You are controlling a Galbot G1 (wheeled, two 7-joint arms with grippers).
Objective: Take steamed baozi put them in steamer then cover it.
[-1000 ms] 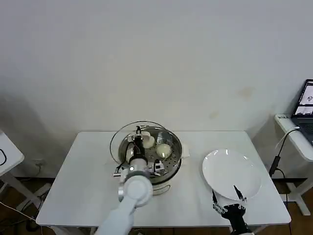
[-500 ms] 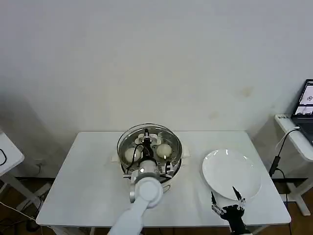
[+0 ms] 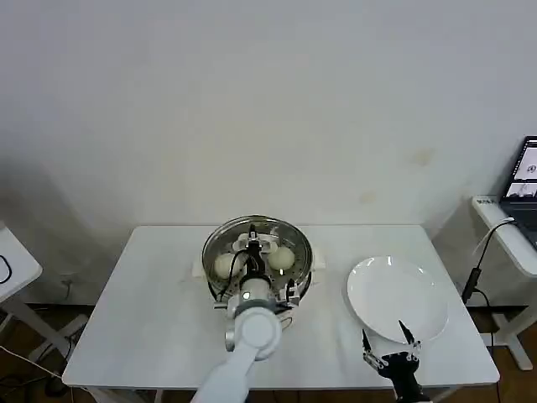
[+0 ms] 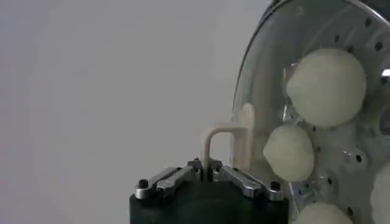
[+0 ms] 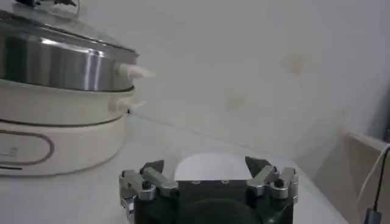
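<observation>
The steamer (image 3: 300, 277) (image 5: 58, 67) stands mid-table, a shiny steel pot on a white base. A round glass lid (image 3: 252, 228) (image 4: 262, 73) lies level over its rim. My left gripper (image 3: 254, 247) (image 4: 207, 170) is shut on the lid's cream handle (image 4: 228, 137). Through the glass I see steamed baozi (image 3: 281, 258) (image 3: 225, 265) on the perforated tray. The left wrist view shows several of them (image 4: 326, 85) (image 4: 289, 152). My right gripper (image 3: 388, 336) (image 5: 206, 164) hangs open and idle at the table's front right, near the plate.
A flat white plate (image 3: 394, 294) (image 5: 210, 176) lies to the right of the steamer with nothing on it. A laptop (image 3: 524, 180) sits on a side table at far right. Another small table (image 3: 13, 264) stands at far left.
My left gripper carried the lid to the right, from off-centre at the steamer's left rim to centred over the pot. The right arm stayed still.
</observation>
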